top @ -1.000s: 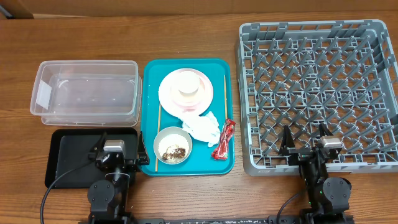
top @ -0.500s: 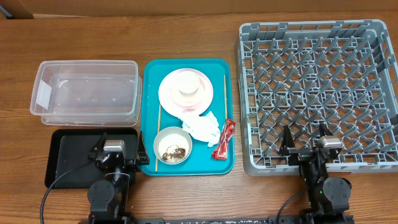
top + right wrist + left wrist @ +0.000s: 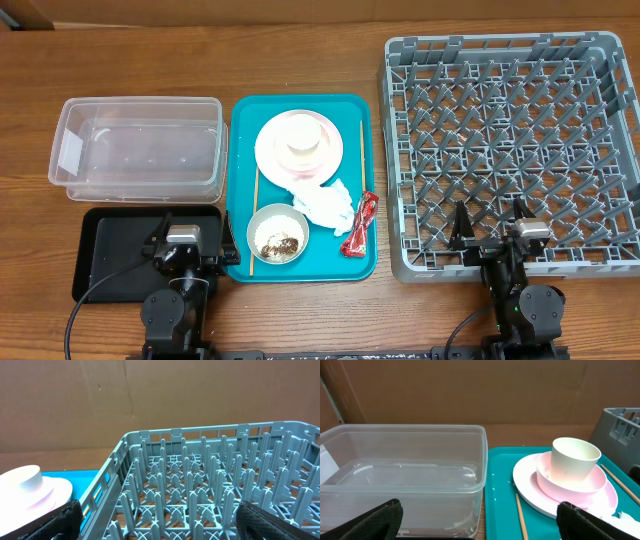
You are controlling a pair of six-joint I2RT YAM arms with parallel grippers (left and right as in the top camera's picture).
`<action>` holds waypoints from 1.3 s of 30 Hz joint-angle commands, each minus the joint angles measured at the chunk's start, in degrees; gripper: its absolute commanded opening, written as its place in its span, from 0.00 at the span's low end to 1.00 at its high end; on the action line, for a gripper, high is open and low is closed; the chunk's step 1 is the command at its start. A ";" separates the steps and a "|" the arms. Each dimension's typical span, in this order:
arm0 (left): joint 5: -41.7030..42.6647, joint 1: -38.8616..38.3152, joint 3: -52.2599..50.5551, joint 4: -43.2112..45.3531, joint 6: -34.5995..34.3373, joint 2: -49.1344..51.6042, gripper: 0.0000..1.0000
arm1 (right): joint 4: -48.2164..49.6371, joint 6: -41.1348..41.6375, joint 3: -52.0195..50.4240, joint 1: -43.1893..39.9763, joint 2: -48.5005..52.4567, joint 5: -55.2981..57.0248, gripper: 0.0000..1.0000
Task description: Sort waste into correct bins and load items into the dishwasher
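Starting the sort: left gripper [image 3: 186,240] and right gripper [image 3: 490,228] sit near, fingers wide and empty. Next move likely calls for reaching onto the teal tray [image 3: 350,110] for the napkin [image 3: 330,205].

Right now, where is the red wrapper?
In the overhead view, the red wrapper lies near the right edge of the teal tray, just right of the napkin and left of the rack.
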 commanded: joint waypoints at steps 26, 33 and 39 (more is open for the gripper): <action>11.74 -0.09 20.94 -6.32 -22.08 1.90 1.00 | 0.17 -0.11 -0.61 -0.11 -0.61 -0.07 1.00; 16.48 -0.09 39.17 -15.63 -21.90 17.88 1.00 | 0.17 -0.11 -0.61 -0.11 -0.61 -0.07 1.00; 25.77 -0.11 58.01 -29.24 -21.86 39.41 1.00 | 0.17 -0.11 -0.61 -0.11 -0.61 -0.07 1.00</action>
